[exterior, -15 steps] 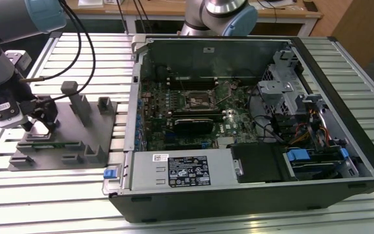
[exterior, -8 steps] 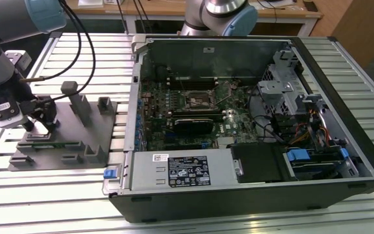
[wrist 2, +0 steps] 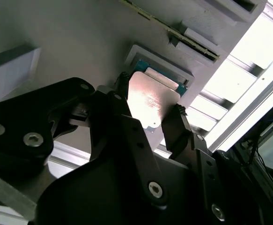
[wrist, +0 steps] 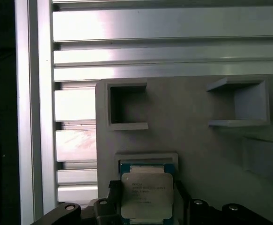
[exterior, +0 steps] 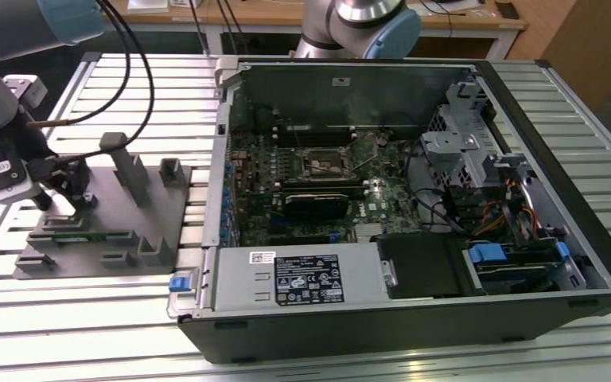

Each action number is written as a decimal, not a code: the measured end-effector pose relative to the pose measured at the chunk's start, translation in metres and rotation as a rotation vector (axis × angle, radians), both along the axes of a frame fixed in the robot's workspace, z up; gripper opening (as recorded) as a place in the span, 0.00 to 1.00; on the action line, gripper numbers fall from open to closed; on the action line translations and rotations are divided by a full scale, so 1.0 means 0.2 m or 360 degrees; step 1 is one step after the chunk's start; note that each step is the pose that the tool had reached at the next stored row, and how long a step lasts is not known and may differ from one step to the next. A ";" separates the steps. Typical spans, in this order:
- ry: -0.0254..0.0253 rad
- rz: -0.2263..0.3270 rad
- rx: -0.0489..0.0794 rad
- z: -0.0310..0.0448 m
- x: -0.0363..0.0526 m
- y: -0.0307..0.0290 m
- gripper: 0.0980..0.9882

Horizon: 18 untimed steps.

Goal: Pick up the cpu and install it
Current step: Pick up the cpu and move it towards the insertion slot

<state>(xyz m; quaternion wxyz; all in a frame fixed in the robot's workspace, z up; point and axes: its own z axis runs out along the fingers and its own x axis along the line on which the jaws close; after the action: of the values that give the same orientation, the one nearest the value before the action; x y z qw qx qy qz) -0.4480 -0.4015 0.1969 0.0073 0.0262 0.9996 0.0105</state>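
Your hand (wrist 2: 151, 97) pinches the cpu (wrist 2: 148, 105) by opposite edges above the fixture (wrist 2: 80, 37); it looks light, stiff, fragile; edges seem safest.

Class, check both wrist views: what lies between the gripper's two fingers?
The cpu sits there, clamped at opposite edges by the gripper, over the grey fixture; both wrist views show it.

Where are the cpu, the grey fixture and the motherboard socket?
cpu (wrist: 145, 194): first wrist view, centre of silver top.
grey fixture (exterior: 125, 211): exterior view, bare flat base.
motherboard socket (exterior: 321, 163): exterior view, its centre.
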 end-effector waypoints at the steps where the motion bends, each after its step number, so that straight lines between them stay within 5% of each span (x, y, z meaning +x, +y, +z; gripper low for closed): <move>1: 0.00000 0.0000 0.0000 0.008 0.000 0.000 0.49; 18: -0.00001 0.0000 0.0019 0.134 0.000 -0.002 0.49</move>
<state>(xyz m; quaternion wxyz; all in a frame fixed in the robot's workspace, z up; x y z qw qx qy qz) -0.4480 -0.4019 0.2238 0.0072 0.0262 0.9995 0.0163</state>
